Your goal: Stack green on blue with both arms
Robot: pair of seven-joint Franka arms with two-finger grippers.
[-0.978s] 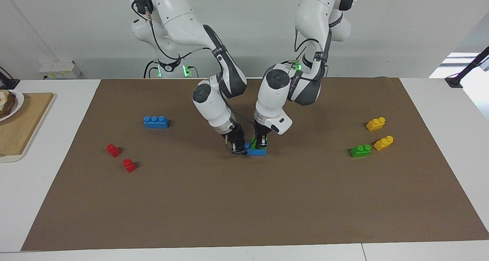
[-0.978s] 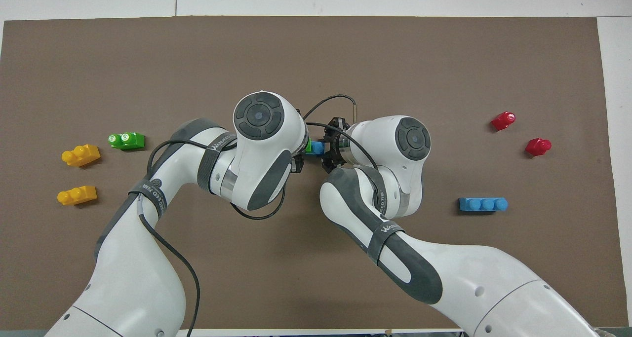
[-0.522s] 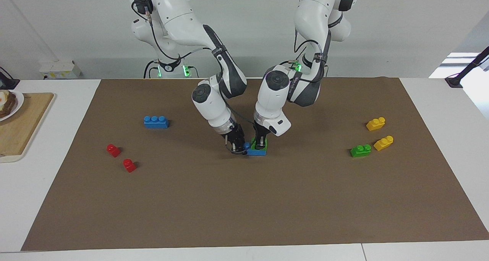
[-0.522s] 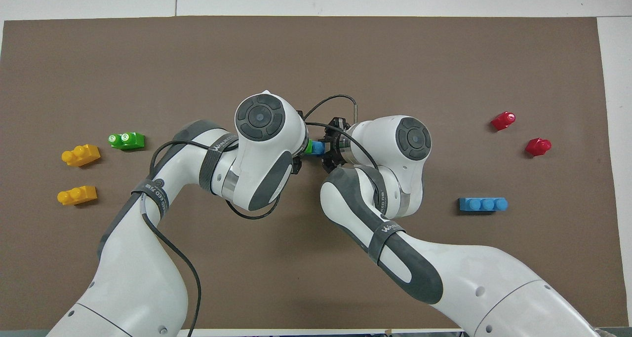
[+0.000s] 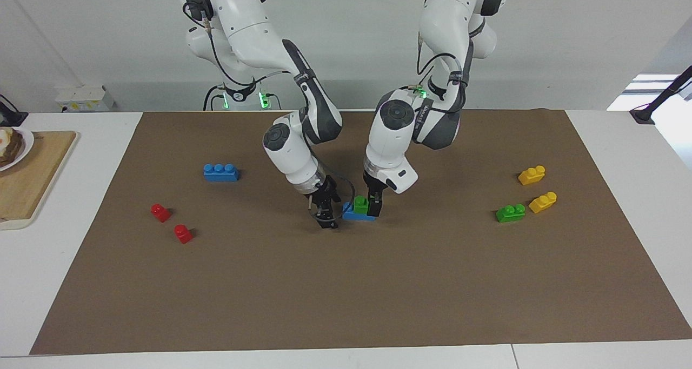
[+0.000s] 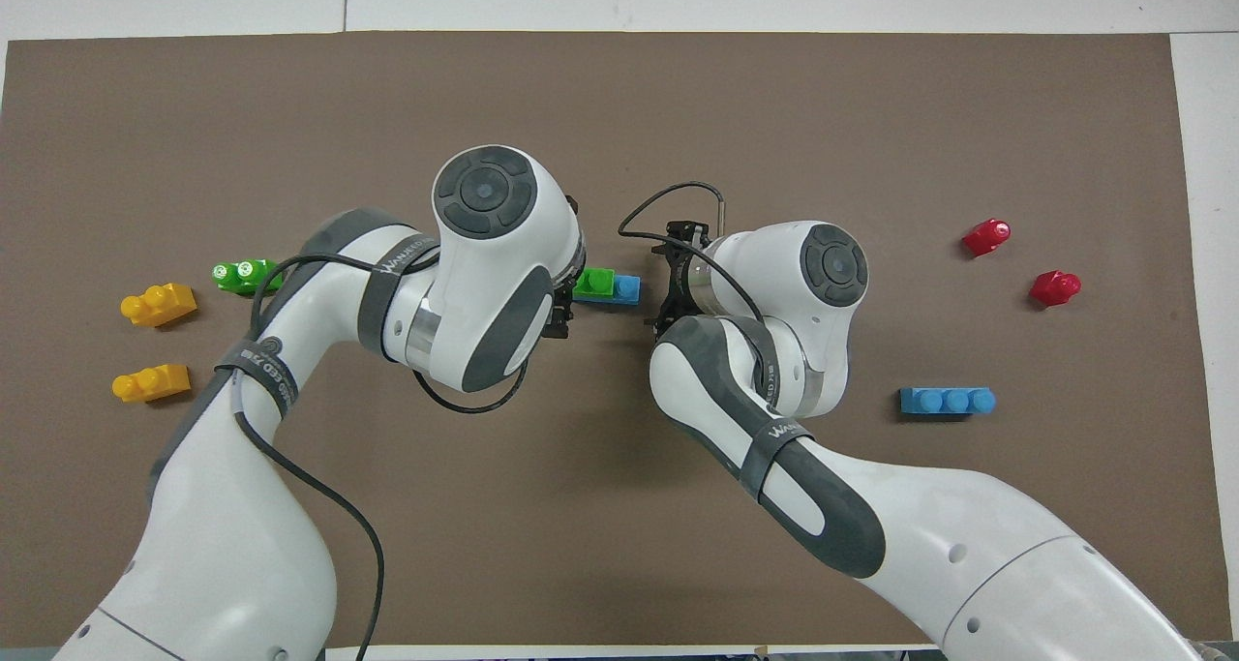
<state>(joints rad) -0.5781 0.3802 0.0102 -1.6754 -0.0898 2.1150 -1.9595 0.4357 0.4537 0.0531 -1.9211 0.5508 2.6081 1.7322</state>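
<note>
A green two-stud brick (image 5: pixel 361 203) sits on a blue three-stud brick (image 5: pixel 352 215) at the middle of the brown mat; the pair also shows in the overhead view, green (image 6: pixel 595 281) on blue (image 6: pixel 628 289). My left gripper (image 5: pixel 374 206) is low beside the stack, toward the left arm's end, open and holding nothing. My right gripper (image 5: pixel 326 216) is low at the stack's other end, a small gap away from the blue brick, open and empty. A second green brick (image 5: pixel 510 213) and a second blue brick (image 5: pixel 220 172) lie apart on the mat.
Two yellow bricks (image 5: pixel 531 175) (image 5: pixel 543 201) lie by the second green brick toward the left arm's end. Two red bricks (image 5: pixel 160 212) (image 5: pixel 183 233) lie toward the right arm's end. A wooden board (image 5: pixel 32 180) with a plate lies off the mat there.
Both grippers have let go and drawn apart from the stack, each toward its own arm's end. The green brick stays on the blue one.
</note>
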